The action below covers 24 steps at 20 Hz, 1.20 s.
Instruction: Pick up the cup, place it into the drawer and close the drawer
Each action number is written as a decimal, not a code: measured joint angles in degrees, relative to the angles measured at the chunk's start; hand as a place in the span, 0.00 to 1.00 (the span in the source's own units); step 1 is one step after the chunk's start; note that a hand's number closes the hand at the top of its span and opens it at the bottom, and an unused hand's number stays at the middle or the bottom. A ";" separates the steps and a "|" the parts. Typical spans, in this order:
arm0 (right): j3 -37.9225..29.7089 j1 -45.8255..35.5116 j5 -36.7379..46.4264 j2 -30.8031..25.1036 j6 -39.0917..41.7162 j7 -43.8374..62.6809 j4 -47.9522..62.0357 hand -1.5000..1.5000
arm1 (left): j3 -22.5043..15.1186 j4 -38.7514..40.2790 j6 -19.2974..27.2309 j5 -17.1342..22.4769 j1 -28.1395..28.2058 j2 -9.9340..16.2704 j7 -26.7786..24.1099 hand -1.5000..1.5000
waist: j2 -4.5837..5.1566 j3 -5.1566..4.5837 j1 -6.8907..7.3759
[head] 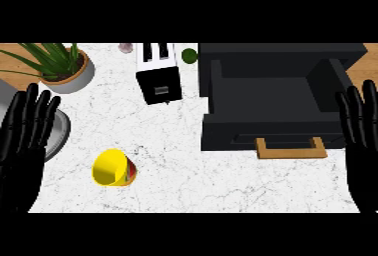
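A yellow cup point(112, 168) stands upright on the white marble counter point(221, 185), its mouth facing up. The black drawer point(269, 100) stands pulled open at the right, with a tan wooden handle point(291, 149) on its front. My left hand point(23, 145) rests open at the left edge, fingers up, well left of the cup. At the right edge my right hand point(363, 140) is also open and upright, beside the drawer's front corner. Neither hand touches anything.
A black and white toaster point(159, 75) stands at the back middle. A potted plant point(63, 65) sits at the back left, a grey round object point(60, 131) partly behind my left hand. A small green thing point(190, 55) lies near the drawer's back corner.
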 measured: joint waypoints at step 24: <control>0.33 -5.82 -4.65 1.29 4.00 10.05 2.66 0.00 | -8.10 0.30 -0.63 8.32 2.66 -6.73 1.77 0.00 | 0.85 0.25 0.87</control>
